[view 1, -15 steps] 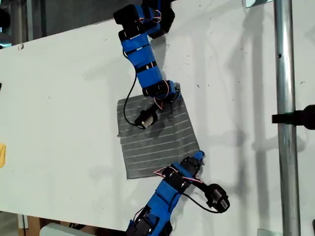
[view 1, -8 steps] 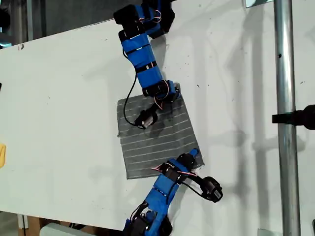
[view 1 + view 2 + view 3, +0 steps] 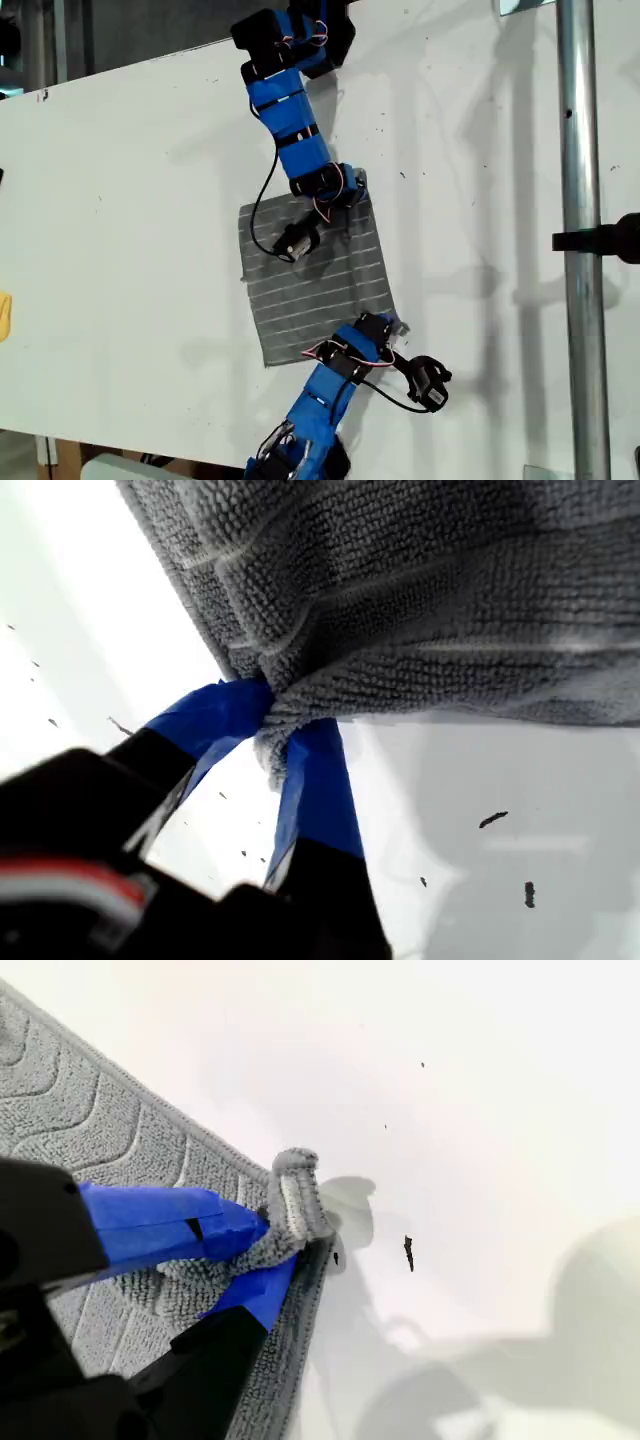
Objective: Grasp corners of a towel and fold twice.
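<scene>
Both pincers clamped on towel [image 3: 310,290] corners, first pincer [image 3: 275,720] and second pincer [image 3: 275,1245], towel mid-bench [image 3: 130,200]; thin bites, risk: corner slips out if arms pull unevenly.

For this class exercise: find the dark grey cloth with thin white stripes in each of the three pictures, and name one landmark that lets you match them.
Exterior view: the dark grey white-striped towel lies flat at the table's middle, between the two blue arms.
First wrist view: it fills the upper part, one corner pinched by my first gripper.
Second wrist view: its hemmed corner is bunched in my second gripper.
Shared landmark: the white table.
</scene>
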